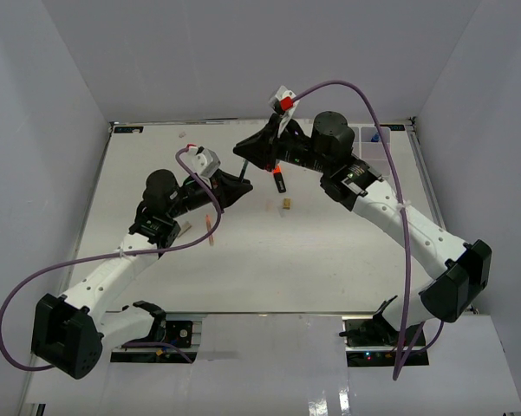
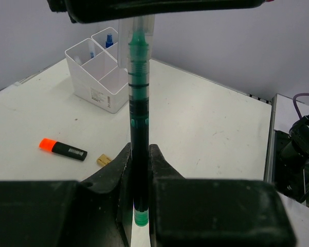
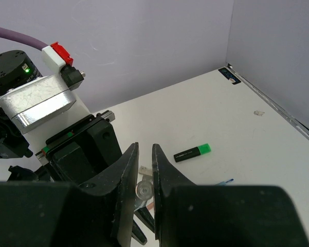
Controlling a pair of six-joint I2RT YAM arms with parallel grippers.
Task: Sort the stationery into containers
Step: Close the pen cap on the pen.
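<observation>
My left gripper (image 2: 139, 154) is clenched on the lower barrel of a thin green pen (image 2: 139, 103), held clear of the table (image 2: 211, 123). The pen looks light, stiff and round, of smooth plastic that is probably slippery. Mid-barrel is the safer hold, since the clear cap (image 2: 136, 31) may pull off. My right gripper (image 3: 145, 154) seems clamped on that cap end. A white plastic box (image 2: 92, 85) with compartments stands beyond.

The right end effector (image 3: 144, 149) is pinching the round end of a pen (image 3: 143, 189) between nearly closed fingers. The left arm (image 3: 77, 154) is crowding in alongside. A green-capped marker (image 3: 193, 153) is lying on the bench (image 3: 211, 113).
</observation>
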